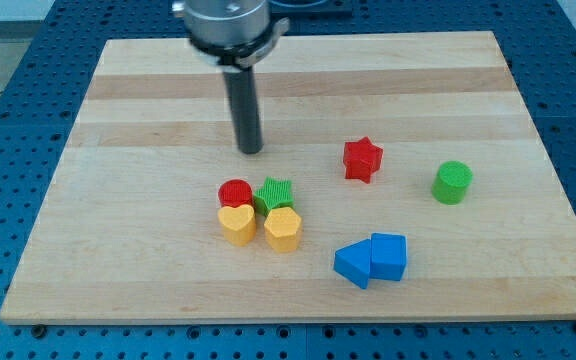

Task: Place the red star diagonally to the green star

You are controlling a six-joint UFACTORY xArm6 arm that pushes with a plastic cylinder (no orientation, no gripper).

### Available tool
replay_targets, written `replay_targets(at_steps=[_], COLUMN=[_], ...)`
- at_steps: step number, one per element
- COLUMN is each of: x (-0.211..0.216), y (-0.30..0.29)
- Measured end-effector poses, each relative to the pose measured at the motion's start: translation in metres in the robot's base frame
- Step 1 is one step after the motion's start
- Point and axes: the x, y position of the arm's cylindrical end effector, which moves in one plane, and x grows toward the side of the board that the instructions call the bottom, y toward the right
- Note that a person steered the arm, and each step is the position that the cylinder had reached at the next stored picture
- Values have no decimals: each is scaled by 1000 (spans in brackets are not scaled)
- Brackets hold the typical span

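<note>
The red star (362, 159) lies on the wooden board right of centre. The green star (275, 193) sits to its lower left in a tight cluster, touching a red cylinder (235, 193) on its left and a yellow hexagon (282, 229) below it. My tip (251, 150) rests on the board just above that cluster, a short way above the green star and well to the left of the red star, touching no block.
A yellow heart (236, 224) sits below the red cylinder. A green cylinder (452, 182) stands to the right of the red star. Two blue blocks (353, 264) (389, 256) touch each other near the view's bottom. The board's edge (298, 318) runs below them.
</note>
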Motion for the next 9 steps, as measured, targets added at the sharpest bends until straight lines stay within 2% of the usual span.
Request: replay_targets(at_steps=[2,3,4,6,7,8,9], x=[0,14,35,32,36,61,77], y=[159,189,154,56,75,129,107])
